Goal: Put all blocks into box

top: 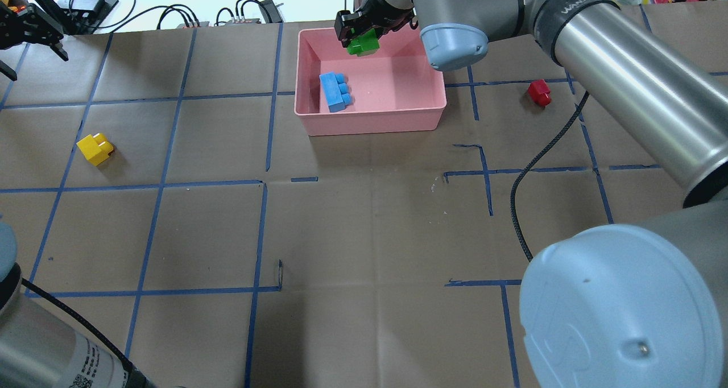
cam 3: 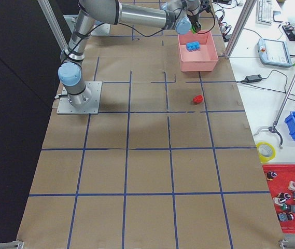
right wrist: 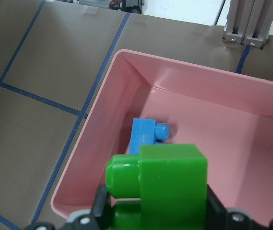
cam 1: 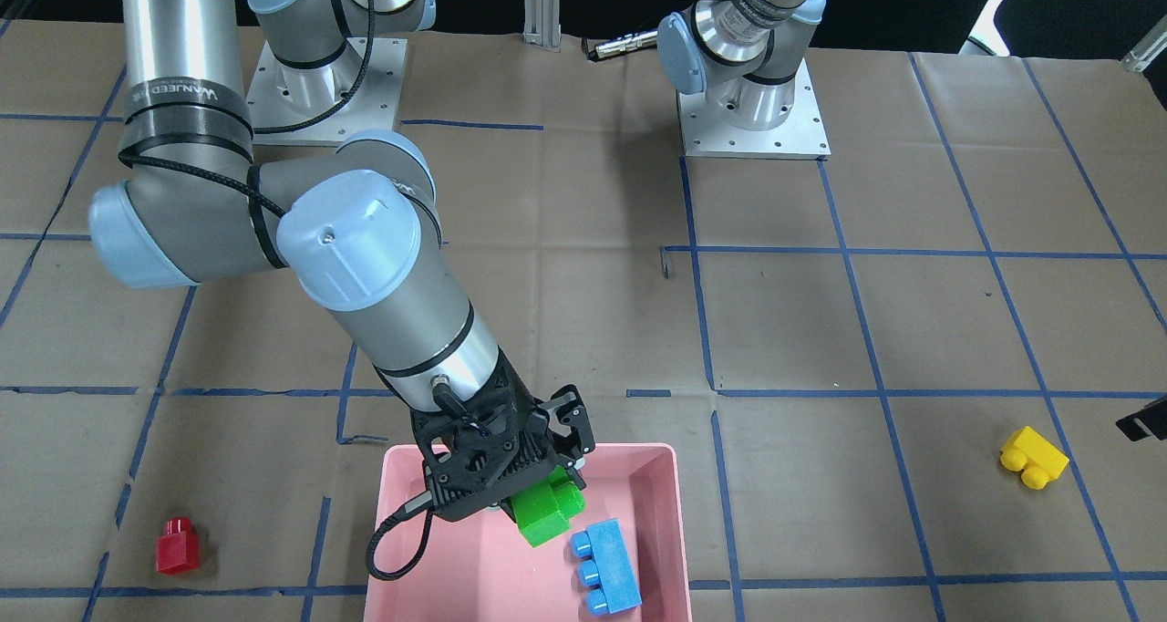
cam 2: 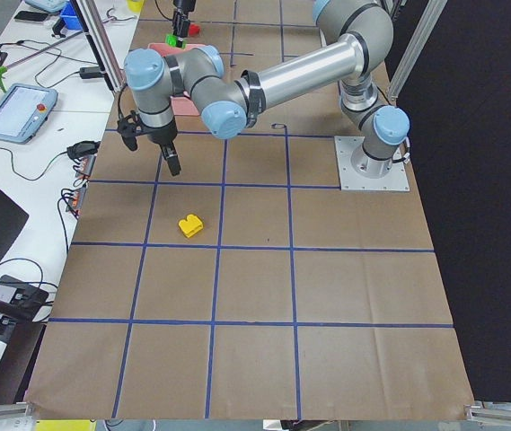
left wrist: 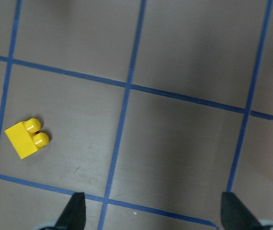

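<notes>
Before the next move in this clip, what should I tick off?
1. Right jaws clamped on the green block: ok.
2. Green block above the inside of the box: ok.
3. Landing spot free of the blue block, which lies apart in the box: ok.
4. Height of the held block above the box floor: cannot tell.
5. Left jaws open and empty: ok.
6. All blocks boxed: not ok; yellow block and red block lie on the table outside.

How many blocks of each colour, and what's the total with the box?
Green block: 1
Light blue block: 1
Yellow block: 1
Red block: 1
Pink box: 1
Total: 5 (4 blocks, 1 box)
</notes>
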`<control>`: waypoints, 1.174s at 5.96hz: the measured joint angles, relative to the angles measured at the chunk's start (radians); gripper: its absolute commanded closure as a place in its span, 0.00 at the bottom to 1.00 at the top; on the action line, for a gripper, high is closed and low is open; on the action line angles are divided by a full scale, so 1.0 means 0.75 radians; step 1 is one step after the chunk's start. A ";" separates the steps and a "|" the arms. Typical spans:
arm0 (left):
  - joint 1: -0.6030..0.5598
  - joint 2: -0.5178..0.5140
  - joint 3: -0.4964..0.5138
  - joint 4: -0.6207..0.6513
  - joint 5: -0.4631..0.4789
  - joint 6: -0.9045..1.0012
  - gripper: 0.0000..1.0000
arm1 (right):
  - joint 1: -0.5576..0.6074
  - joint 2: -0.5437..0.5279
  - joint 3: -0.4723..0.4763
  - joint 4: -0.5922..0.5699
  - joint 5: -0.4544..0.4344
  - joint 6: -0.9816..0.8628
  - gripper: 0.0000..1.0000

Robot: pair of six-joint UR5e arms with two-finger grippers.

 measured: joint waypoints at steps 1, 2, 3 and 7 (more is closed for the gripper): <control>0.025 -0.037 -0.024 0.064 0.001 -0.130 0.00 | 0.006 0.002 0.002 -0.001 -0.008 0.001 0.00; 0.034 -0.061 -0.080 0.113 0.003 -0.264 0.00 | 0.004 -0.004 0.005 0.001 -0.020 -0.011 0.00; 0.037 -0.071 -0.171 0.174 0.001 -0.362 0.00 | -0.011 -0.017 0.007 0.008 -0.027 -0.050 0.00; 0.097 -0.097 -0.471 0.480 0.001 -0.398 0.00 | -0.271 -0.307 0.162 0.333 -0.193 -0.248 0.00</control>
